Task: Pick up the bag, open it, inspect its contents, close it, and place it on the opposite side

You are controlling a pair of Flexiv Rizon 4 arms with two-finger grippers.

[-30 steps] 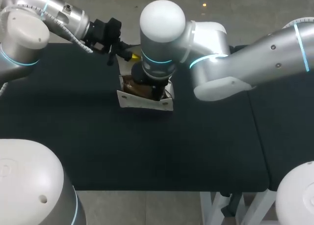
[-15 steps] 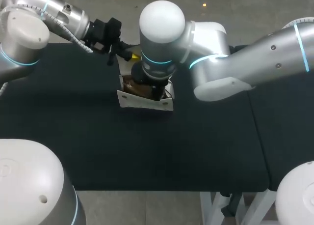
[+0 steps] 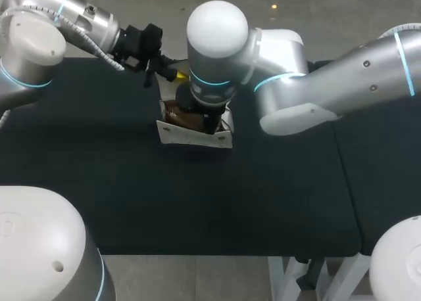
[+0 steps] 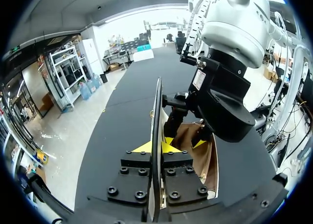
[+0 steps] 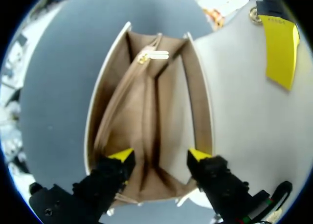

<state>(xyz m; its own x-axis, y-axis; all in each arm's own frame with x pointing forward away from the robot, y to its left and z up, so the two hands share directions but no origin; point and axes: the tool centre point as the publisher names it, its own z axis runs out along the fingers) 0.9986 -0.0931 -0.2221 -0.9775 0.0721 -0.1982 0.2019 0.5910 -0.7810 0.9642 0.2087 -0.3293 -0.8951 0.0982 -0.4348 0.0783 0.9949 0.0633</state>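
Two steps look finished and a third is in hand. The bag (image 3: 191,138) is open, and the right hand (image 5: 160,156) hangs in its mouth with the wrist camera looking straight down inside, so I judge the inspection to be under way. Closing the bag and setting it on the opposite side are not yet done.

The bag stands on the dark surface (image 3: 197,202), near the middle and toward the far edge, directly under the right arm's wrist. It is not lifted.

The left hand (image 4: 159,146) is clamped on the bag's white flap (image 5: 234,111). In the left wrist view the flap runs edge-on between the two fingers, pulled up and away from the opening. The right hand is spread wide, with one yellow tip near each long wall of the opening and gripping nothing. I cannot tell whether either tip touches the lining.

The bag is white outside, boxy and stiff-walled, with a tan lining (image 5: 173,106). A soft divider runs lengthwise down the middle, with a small gold zip pull (image 5: 143,59) at its far end. No loose item shows in either compartment, though the bottom lies in shadow.
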